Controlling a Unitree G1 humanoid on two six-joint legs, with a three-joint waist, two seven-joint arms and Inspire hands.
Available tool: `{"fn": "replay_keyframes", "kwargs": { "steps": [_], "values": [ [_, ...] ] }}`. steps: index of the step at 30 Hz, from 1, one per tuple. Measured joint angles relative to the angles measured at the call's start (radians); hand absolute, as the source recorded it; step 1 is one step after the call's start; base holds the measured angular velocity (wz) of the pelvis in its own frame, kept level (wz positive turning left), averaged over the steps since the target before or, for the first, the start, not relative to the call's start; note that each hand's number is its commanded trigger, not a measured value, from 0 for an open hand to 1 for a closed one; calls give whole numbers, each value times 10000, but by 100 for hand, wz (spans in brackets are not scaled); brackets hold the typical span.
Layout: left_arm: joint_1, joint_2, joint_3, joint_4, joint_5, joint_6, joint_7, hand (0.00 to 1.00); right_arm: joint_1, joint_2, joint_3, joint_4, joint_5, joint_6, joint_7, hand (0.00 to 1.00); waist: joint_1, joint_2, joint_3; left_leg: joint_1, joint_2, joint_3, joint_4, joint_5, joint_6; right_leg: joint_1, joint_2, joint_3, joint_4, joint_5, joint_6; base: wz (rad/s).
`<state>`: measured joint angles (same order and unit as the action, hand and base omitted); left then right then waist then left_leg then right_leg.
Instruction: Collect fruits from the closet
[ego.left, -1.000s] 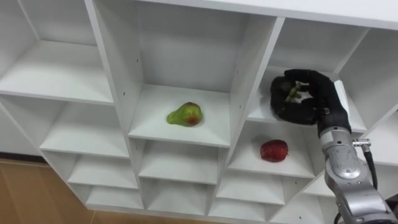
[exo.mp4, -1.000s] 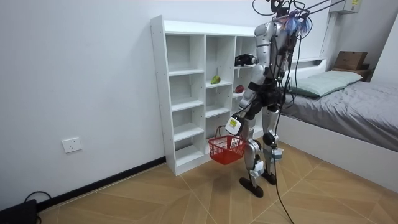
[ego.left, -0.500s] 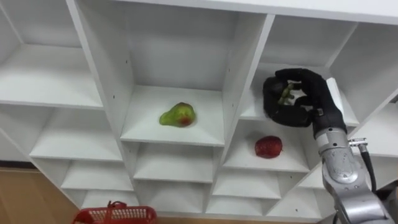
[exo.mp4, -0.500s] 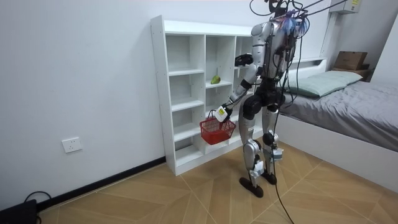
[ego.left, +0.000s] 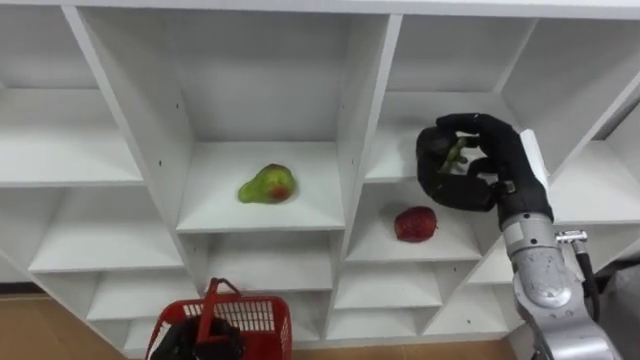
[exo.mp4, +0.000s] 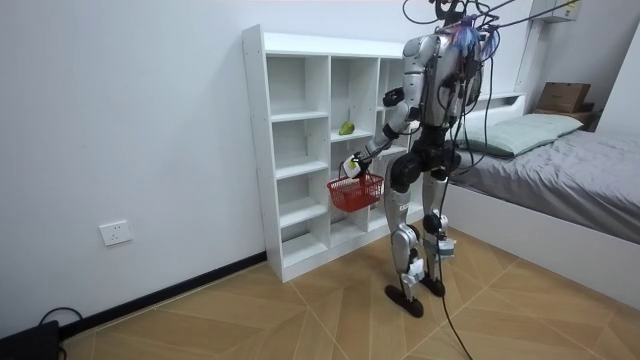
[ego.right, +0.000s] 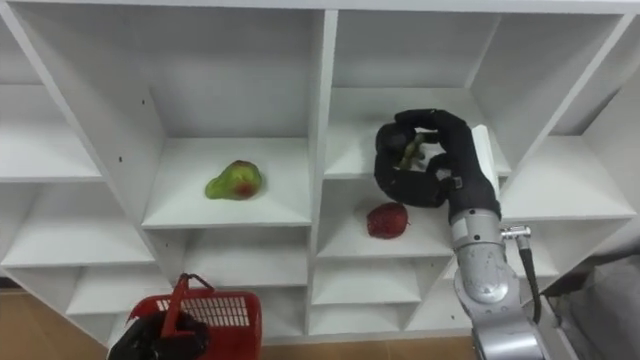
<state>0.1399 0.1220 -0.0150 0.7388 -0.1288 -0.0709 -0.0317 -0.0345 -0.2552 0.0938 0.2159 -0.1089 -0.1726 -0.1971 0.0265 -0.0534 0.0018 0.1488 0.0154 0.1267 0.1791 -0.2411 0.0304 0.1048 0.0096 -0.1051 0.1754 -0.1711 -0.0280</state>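
At closet (ego.left: 355, 100), robot hand (ego.left: 505, 160) around fruit (ego.left: 453, 155)

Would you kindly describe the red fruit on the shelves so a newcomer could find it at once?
In the white closet, look one column right of the pear and a little lower, just below the right hand. The apple lies there alone, round and dark red, whereas the pear is green with a red blush.

Right hand (ego.left: 482, 162) raised and curled tight; left hand (ego.left: 196, 343) low, clenched.
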Motion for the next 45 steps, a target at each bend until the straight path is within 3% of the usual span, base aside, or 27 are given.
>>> {"fn": "replay_keyframes", "kwargs": {
  "steps": [4, 14, 20, 28, 34, 39, 45],
  "values": [
    [5, 21, -454, -611, -34, -30, -242, 100, 10, 0, -71, -283, 75, 0, -1, 100, -119, -108, 5, -39, 16, 83, 4, 0, 0, -59, 14, 74, 4, 2, -3, -3],
    [9, -27, -976, -1448, -657, -122, -732, 100, 221, 85, -40, -1580, 25, -52, -107, 100, -200, -121, 0, -51, 77, 360, 7, -1, -2, -229, 83, 260, -10, 9, -14, -9],
    [8, -116, -1261, -1463, -744, -128, -829, 100, 261, 249, -52, -1784, 1340, 1, 330, 100, -221, -108, 1, -55, 77, 347, -1, -1, -3, -242, 83, 254, -12, 10, -15, 0],
    [6, -76, -1258, -1479, -743, -127, -1404, 100, 435, 248, -26, -2411, 2442, 34, 1989, 100, -212, -72, 18, -141, 84, 337, -28, -4, -7, -374, 100, 327, 40, 24, -31, 0],
    [4, 139, -1450, -1525, -747, -97, -1611, 100, 698, 228, 343, -2542, 2560, 650, 3512, 100, -189, -59, 15, -314, 94, 356, 30, -4, -7, -589, 102, 289, 123, 35, -45, -1],
    [0, 169, -1461, -1523, -748, -97, -1567, 100, 737, 157, 531, -2537, 2625, 876, 4523, 100, -111, -93, 18, -327, 95, 356, 34, -4, -7, -618, 99, 278, 142, 36, -48, -1],
    [-24, 521, -1501, -1532, -726, -99, -1511, 100, 841, -63, 692, -2386, 2645, 876, 5011, 100, -10, -283, 105, -346, 103, 355, 46, -2, -9, -658, 100, 249, 169, 38, -51, 0]
  ]
}}
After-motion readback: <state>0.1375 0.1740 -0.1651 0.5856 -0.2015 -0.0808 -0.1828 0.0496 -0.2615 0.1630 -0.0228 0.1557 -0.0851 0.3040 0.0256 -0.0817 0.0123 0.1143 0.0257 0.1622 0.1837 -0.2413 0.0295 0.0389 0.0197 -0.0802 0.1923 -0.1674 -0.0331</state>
